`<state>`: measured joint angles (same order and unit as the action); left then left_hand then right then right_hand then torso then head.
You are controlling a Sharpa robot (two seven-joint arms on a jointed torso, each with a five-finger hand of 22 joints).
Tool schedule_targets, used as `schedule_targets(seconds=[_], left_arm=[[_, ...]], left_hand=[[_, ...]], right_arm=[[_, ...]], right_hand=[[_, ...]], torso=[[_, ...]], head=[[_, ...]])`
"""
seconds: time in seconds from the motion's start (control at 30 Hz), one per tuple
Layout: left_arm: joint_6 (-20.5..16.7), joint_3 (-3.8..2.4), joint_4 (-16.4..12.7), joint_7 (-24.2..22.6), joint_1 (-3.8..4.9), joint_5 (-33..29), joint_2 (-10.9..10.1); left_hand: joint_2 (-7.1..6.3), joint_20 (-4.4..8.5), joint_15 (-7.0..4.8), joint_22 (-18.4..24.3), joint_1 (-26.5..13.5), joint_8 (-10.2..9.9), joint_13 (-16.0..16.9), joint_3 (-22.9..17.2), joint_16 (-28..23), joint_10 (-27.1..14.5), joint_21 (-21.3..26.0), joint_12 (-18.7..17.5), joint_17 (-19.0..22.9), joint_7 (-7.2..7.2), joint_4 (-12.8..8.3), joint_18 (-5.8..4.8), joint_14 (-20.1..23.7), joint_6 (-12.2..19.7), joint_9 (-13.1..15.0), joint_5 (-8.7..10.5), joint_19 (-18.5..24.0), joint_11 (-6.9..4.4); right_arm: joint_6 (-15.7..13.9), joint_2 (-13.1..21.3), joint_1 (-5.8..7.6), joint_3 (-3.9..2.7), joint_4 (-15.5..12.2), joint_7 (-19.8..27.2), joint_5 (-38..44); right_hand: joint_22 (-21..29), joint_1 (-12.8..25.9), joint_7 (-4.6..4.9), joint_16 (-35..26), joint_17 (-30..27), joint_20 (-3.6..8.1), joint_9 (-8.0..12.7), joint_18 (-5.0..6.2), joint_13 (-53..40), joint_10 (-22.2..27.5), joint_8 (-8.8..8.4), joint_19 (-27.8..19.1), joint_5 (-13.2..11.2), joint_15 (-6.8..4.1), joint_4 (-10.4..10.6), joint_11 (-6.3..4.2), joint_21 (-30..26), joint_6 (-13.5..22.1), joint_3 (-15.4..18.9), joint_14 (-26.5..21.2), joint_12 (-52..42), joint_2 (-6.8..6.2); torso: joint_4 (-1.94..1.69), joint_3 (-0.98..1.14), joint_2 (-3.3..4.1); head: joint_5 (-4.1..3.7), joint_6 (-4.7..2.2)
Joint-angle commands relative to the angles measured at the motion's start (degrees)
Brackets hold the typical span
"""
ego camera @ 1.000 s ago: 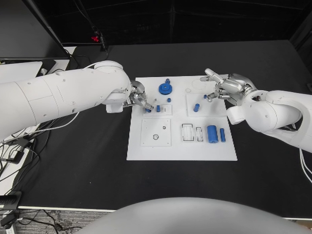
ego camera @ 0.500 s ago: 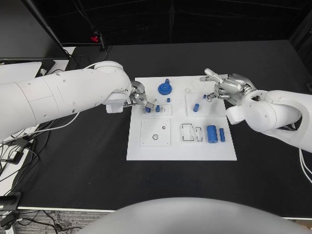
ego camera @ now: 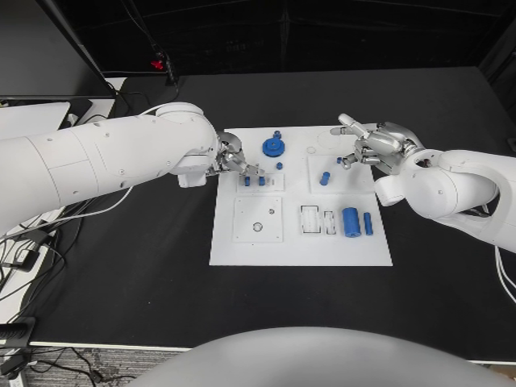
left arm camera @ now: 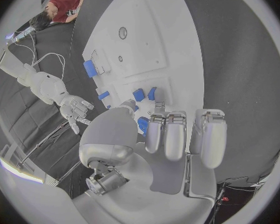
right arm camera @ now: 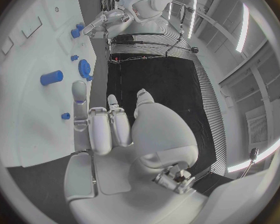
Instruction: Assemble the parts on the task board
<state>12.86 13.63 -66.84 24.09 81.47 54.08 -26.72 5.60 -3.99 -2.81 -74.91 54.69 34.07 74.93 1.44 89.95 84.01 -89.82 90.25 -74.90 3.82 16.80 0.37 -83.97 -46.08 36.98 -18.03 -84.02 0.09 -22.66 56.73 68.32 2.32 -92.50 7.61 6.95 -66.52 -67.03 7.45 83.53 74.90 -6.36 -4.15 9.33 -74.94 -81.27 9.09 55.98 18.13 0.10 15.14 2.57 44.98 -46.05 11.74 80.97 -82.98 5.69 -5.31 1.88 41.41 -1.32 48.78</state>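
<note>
The white task board [ego camera: 299, 242] lies mid-table. At its left back two short blue pegs [ego camera: 253, 181] stand side by side in a small block. My left hand [ego camera: 233, 161] hovers just behind them, fingertips close above, nothing plainly held. The left wrist view shows the pegs [left arm camera: 145, 94] beyond the fingers [left arm camera: 166, 134]. A blue gear [ego camera: 273, 147] and a tiny blue peg [ego camera: 279, 165] sit beside that hand. My right hand [ego camera: 372, 145] hangs over the board's back right corner, fingers spread and empty. A blue peg [ego camera: 324, 178] lies before it.
A thick blue cylinder [ego camera: 351, 221] and a thin blue bar [ego camera: 368, 223] lie at the board's right. Empty slots [ego camera: 318, 219] and a square plate with holes [ego camera: 258, 219] lie nearer me. The black table [ego camera: 131, 266] surrounds the board.
My left hand's fingertips have drawn back a little from the left blue peg, which they touched a second ago. The right hand has barely moved.
</note>
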Motion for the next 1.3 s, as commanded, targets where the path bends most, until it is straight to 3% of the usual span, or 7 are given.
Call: schedule_targets(seconds=[0.03, 0.37, 0.73, 0.87, 0.9, 1.03, 1.3], left_arm=[[-0.7, -0.04, -0.08, 0.46, 0.07, 0.55, -0.04], [-4.23, -0.05, -2.16, 0.85, 0.34, 3.03, -2.33], [-30.32, -0.05, -6.11, -27.41, 2.15, -6.95, -6.09], [-35.75, -0.04, -5.86, -36.3, 1.97, -11.73, -6.1], [-36.59, -0.04, -5.71, -38.1, 1.81, -12.38, -6.06], [-38.49, -0.04, -4.54, -43.52, 1.0, -13.7, -5.43], [-38.61, -0.04, 0.55, -49.71, -0.96, -5.18, -2.38]], left_hand=[[0.18, -0.13, 0.31, -15.09, 0.68, 0.38, 15.07, 0.39, 0.05, 5.99, -0.18, -0.25, -15.1, 0.04, -0.12, -0.37, -6.03, -0.22, 0.11, -0.63, -5.98, 0.19], [-0.84, -0.13, 0.33, -15.09, 0.62, 0.28, 15.07, 1.63, 0.05, 5.99, -0.18, -0.25, -15.1, 0.24, -0.04, -0.37, -6.03, 0.35, 0.22, -0.68, -5.98, 0.35], [-2.63, -1.36, 1.9, -15.09, 7.41, -0.6, 13.9, 3.9, 0.05, 5.0, -0.18, -1.29, -15.1, 2.17, -0.33, -0.37, -6.03, 6.84, -1.58, -2.41, -5.98, 1.97], [-2.88, -2.36, 2.92, -14.11, 10.97, -1.08, -19.41, 5.0, 0.05, -28.59, 2.08, -38.21, -15.1, 3.42, -0.19, 0.37, -6.03, 9.23, -4.46, -2.38, -3.69, 3.26], [-2.88, -2.6, 3.16, -13.95, 11.82, -1.19, -22.59, 5.17, 0.05, -31.02, 2.46, -42.23, -15.1, 3.74, -0.02, 0.48, -6.03, 9.56, -5.14, -2.46, -3.3, 3.57], [-4.13, -3.69, 4.64, -14.14, 15.65, -2.2, -33.44, 6.01, 0.05, -36.85, 2.06, -54.08, -15.1, 5.08, -0.32, 0.34, -6.03, 10.7, -8.01, -3.24, -3.69, 5.24], [-8.4, -5.4, 6.15, -15.09, 23.26, -7.62, -50.54, 6.47, 0.05, -38.17, -0.18, -64.7, -15.1, 6.38, 0.24, -0.37, -6.03, 7.74, -16.47, -3.79, -5.98, 7.18]], right_arm=[[0.59, -0.06, 0.06, -0.03, -0.07, 0.25, 0.09], [0.64, -0.03, 0.02, -0.03, -0.11, 0.26, 0.09], [0.8, 0.04, -0.01, -0.03, -0.27, 1.34, 0.09], [1.21, 0.08, -0.01, -0.03, -0.24, 2.51, 0.09], [1.36, 0.1, -0.01, -0.03, -0.21, 2.89, 0.09], [1.74, 0.15, -0.01, -0.03, -0.1, 4.36, 0.09], [2.25, -0.02, -0.01, -0.03, 0.35, 6.38, 0.09]], right_hand=[[-0.09, -0.06, 0.08, -0.17, 3.56, -0.04, -0.05, 0.87, -6.05, 0.27, 0.34, -0.31, 0.21, -0.07, 0.15, 0.15, -0.37, -0.34, 0.35, -0.5, 0.07, 0.27], [-0.1, -0.06, 0.09, -0.17, 3.56, -0.04, -0.05, 0.88, -6.04, 0.27, 0.34, -0.32, 0.21, -0.07, 0.15, 0.16, -0.4, -0.33, 0.36, -0.5, 0.07, 0.28], [-0.18, -0.05, 0.09, -0.19, 3.51, -0.04, -0.04, 0.85, -6.02, 0.29, 0.34, -0.21, 0.21, -0.06, 0.15, 0.16, -0.27, -0.31, 0.39, -0.54, 0.08, 0.27], [-0.24, 0.0, 0.08, -0.22, 3.44, -0.05, -0.03, 0.83, -5.91, 0.4, 0.35, -0.15, 0.15, -0.06, 0.16, 0.16, -0.2, -0.3, 0.46, -0.6, 0.15, 0.22], [-0.24, 0.0, 0.08, -0.22, 3.44, -0.05, -0.03, 0.83, -5.91, 0.4, 0.35, -0.14, 0.15, -0.06, 0.16, 0.16, -0.2, -0.29, 0.46, -0.6, 0.16, 0.22], [-0.32, 0.03, 0.07, -0.28, 3.33, -0.05, -0.02, 0.79, -5.85, 0.46, 0.34, -0.05, 0.08, -0.05, 0.17, 0.16, -0.08, -0.27, 0.52, -0.69, 0.2, 0.17], [-0.41, 0.04, 0.05, -0.3, 3.28, -0.06, -0.01, 0.76, -5.83, 0.48, 0.34, 0.05, 0.01, -0.05, 0.17, 0.16, 0.04, -0.24, 0.56, -0.74, 0.2, 0.15]], torso=[[0.01, 0.0, 0.01], [0.03, 0.07, -0.04], [0.06, 0.04, 0.02], [0.02, -0.02, 0.08], [0.02, -0.03, 0.04], [-0.02, -0.01, 0.04], [0.01, -0.03, 0.03]], head=[[0.03, 0.01], [-0.05, -0.22], [0.25, -0.98], [0.14, -1.28], [0.11, -1.35], [0.16, -1.72], [0.18, -2.94]])
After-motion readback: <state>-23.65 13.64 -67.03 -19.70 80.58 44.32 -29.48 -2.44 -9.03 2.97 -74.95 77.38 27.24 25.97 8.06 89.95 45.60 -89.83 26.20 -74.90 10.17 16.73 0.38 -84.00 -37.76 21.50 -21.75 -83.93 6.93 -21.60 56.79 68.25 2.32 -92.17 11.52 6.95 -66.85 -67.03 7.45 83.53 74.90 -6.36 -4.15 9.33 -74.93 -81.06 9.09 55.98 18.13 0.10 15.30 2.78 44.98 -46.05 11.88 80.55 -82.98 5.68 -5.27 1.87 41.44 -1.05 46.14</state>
